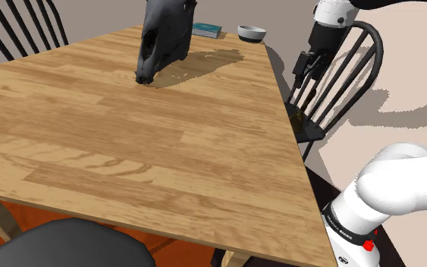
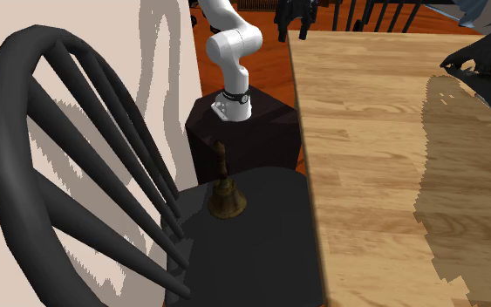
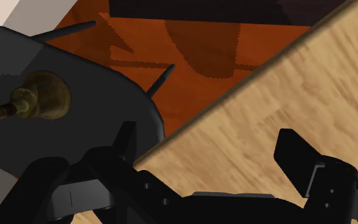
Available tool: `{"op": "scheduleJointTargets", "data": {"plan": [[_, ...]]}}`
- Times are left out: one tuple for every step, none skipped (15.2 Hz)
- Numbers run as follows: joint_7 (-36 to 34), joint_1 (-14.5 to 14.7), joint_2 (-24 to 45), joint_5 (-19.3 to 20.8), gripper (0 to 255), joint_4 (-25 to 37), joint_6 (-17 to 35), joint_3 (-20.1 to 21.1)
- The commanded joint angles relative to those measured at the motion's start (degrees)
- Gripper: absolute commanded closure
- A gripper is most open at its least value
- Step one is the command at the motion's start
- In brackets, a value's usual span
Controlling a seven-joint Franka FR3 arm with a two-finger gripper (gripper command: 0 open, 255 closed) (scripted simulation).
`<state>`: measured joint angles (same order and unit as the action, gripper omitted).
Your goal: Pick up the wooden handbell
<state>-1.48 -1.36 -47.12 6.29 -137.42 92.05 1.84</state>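
Gripper (image 3: pixel 212 149): fingers spread wide, nothing betw. them; it hangs over the gap where table (image 2: pixel 383 131) edge meets chair (image 2: pixel 252 253), above seat level.

Bell (image 2: pixel 227 194): stands upright on the black chair seat, dome down, handle up; near the seat's end twd the stand, apart from the table edge. In wrist view it sits off to one side, beyond one finger, not betw. the two.

Handling (judgement): small, stiff, no give; dome looks brass-coloured & smooth, prob. slippery & flared, so a poor place to pinch; most weight prob. low in the dome, so it should hang steady once lifted. Handle is dark, slim, upright; best hold = mid-handle, fingers closing from either side, coming down from above. Narrow base vs. height; a nudge could tip it & let it roll off the seat. Chair's back spindles rise just beside it; approach needs room there. Not fragile, I'd say.

Writing: small dark mark on the arm's base collar (image 1: pixel 348 231), can't be read; book (image 1: pixel 206 30) at table's far end shows no legible title; none on the bell, the bowl (image 1: pixel 252 32) or the dark skull (image 1: pixel 162 38).
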Motion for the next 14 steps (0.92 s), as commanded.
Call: {"op": "scheduleJointTargets", "data": {"plan": [[0.00,0.00,0.00,0.00,0,0.00,0.00,0.00],[1.34,-0.45,0.67,0.77,0,-0.11,0.76,-1.35],[2.66,-0.88,1.42,1.53,0,-0.15,1.53,-2.69],[3.98,-1.30,2.25,2.26,0,-0.12,2.32,-4.03],[5.29,-1.73,3.16,2.96,0,-0.02,3.11,-5.36],[6.60,-2.13,4.15,3.63,0,0.15,3.92,-6.68],[7.90,-2.52,5.21,4.26,0,0.40,4.73,-7.99],[9.20,-2.88,6.34,4.86,0,0.72,5.54,-9.31],[10.49,-3.22,7.54,5.41,0,1.11,6.36,-10.61],[11.80,-3.56,8.82,5.90,0,1.57,7.17,-11.89],[13.10,-3.87,10.16,6.34,0,2.10,7.99,-13.16],[14.41,-4.15,11.56,6.72,0,2.70,8.79,-14.43],[15.72,-4.41,13.03,7.04,0,3.37,9.59,-15.69],[17.04,-4.62,14.56,7.30,0,4.11,10.38,-16.95]]}}
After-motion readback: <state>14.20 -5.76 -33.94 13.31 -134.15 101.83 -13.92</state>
